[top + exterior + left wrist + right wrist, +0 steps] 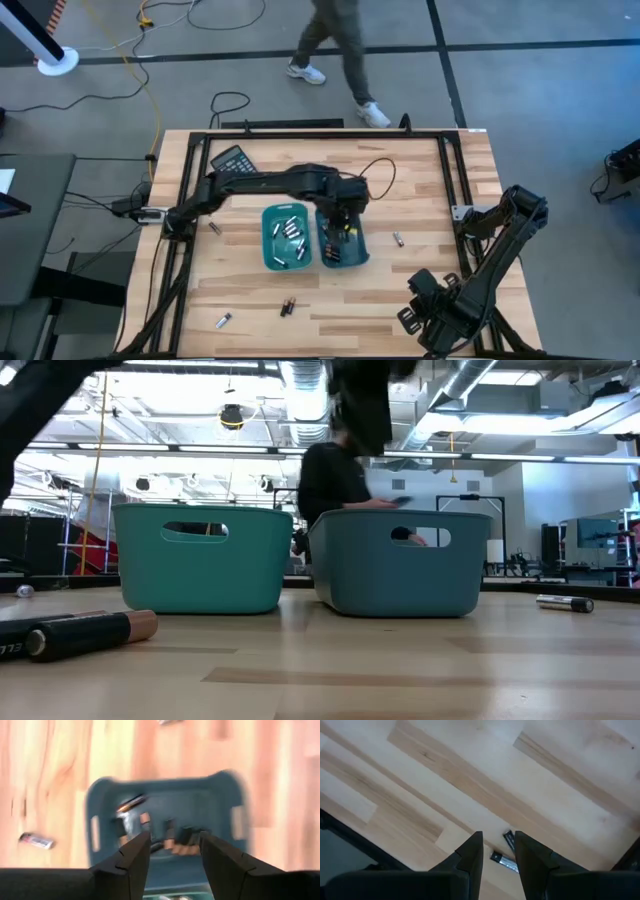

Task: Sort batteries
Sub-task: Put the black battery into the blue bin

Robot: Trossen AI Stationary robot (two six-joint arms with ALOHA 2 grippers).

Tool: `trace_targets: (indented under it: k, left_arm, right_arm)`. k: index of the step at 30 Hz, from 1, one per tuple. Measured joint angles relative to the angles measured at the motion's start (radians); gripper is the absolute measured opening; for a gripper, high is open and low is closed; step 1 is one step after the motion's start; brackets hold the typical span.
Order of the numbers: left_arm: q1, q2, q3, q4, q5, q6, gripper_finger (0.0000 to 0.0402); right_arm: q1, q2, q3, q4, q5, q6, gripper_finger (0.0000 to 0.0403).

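left pincer (342,222) open over right teal plastic bin (358,255), centre frame | small cylindrical batteries (288,238) mostly binned | strays on wooden surface (420,190) left | right pincer (498,851) open, empty, lower right

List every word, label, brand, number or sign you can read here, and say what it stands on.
No whole word reads clearly in any view.
Dark battery lying at the front of the table: pale letters on its side, cut off but reading "ELL".
Calculator: keys too small to read.
Teal bins: no labels seen.
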Motion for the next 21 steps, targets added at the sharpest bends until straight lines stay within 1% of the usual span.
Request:
trace_targets:
  k: [3,5,7,9,12,16,21]
  left_arm:
    - [-0.056,-0.087,-0.08,0.068,-0.001,-0.023,0.0161]
    - [-0.094,-0.145,-0.152,0.095,-0.005,-0.059,0.016]
    - [-0.136,-0.203,-0.237,0.148,-0.032,-0.115,0.016]
    - [-0.18,-0.265,-0.328,0.199,-0.08,-0.178,0.016]
    - [-0.254,-0.364,-0.464,0.28,-0.164,-0.288,0.016]
    - [-0.35,-0.477,-0.615,0.309,-0.282,-0.462,0.016]
    - [-0.469,-0.596,-0.76,0.327,-0.435,-0.713,0.016]
  right_arm:
    - [-0.008,0.0,-0.037,0.025,-0.001,-0.032,0.0127]
    - [-0.007,0.0,-0.085,0.087,-0.014,-0.063,0.0127]
    - [-0.006,0.0,-0.138,0.169,-0.057,-0.095,0.0127]
    - [-0.005,0.0,-0.183,0.248,-0.088,-0.13,0.0127]
    - [-0.005,0.0,-0.227,0.344,-0.101,-0.187,0.0127]
    - [-0.019,0.0,-0.262,0.34,-0.18,-0.249,0.0127]
    - [-0.045,-0.004,-0.321,0.364,-0.296,-0.364,0.0127]
